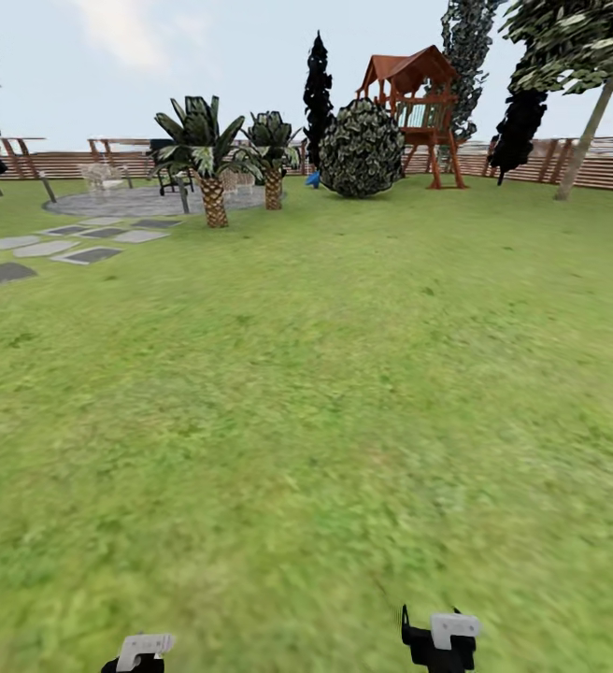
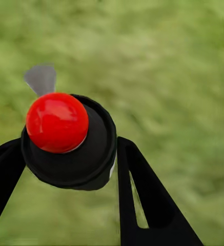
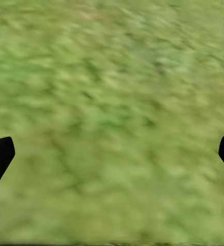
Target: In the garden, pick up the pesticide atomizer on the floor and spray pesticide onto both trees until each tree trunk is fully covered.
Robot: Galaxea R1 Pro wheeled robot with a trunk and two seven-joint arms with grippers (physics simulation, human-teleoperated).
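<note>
The pesticide atomizer (image 2: 58,123), a black body with a round red cap and a grey nozzle tip, sits between the black fingers (image 2: 142,195) of my left gripper (image 2: 65,164), which is shut on it above the grass. My right gripper (image 3: 112,154) is open with only lawn between its fingertips. Both grippers, left (image 1: 143,648) and right (image 1: 442,636), sit low at the near edge of the head view. One tree with a leaning pale trunk (image 1: 582,140) stands far off at the right, by the fence. No pesticide cloud is visible.
Wide green lawn (image 1: 325,393) stretches ahead. Two short palms (image 1: 215,178) and a grey paved patio (image 1: 129,201) with stepping stones lie far left. A round bush (image 1: 361,150), a wooden playset (image 1: 423,103) and a brown slat fence (image 1: 531,159) close the back.
</note>
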